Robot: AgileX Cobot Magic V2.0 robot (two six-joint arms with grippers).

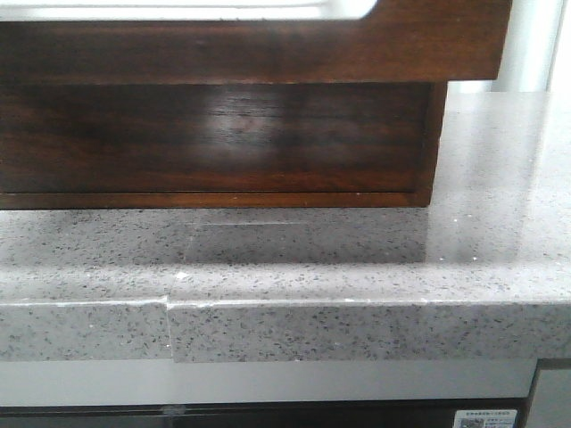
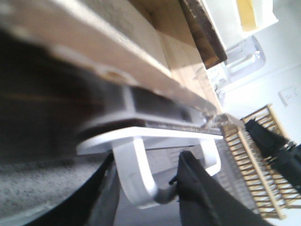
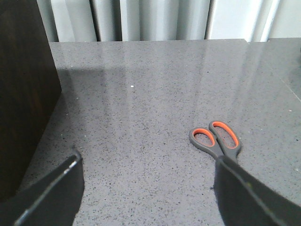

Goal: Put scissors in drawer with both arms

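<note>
Scissors, the tool this job turns on, cannot be found in the front view at all; neither can either arm. What fills that picture is the drawer, glossy dark brown wood, running from nine o'clock across to about three and resting on the speckled grey stone counter. Its front board spans the twelve o'clock band, the shallow cut-out just showing at the upper edge. Whether it is pulled out enough to take anything I cannot judge from here.

Next, the left wrist view, much blurred. The left gripper stands with its dark fingers apart on either side of a white curved bracket; its jaws look spread around that piece, not pinched on it, though blur leaves contact unclear. Above lies pale wood and a dark board, likely the drawer's inside and edge. A slatted wooden rack sits at four o'clock.

Lastly, the right wrist view. The right gripper hangs wide open and empty over the counter. The scissors lie flat at four o'clock, grey handles with orange-lined loops, blades hidden behind the right finger. Dark wood of the drawer stands at nine o'clock, well apart from them.

My reading: the pickup is not yet made, so grasping, carrying and dropping in all remain.
</note>
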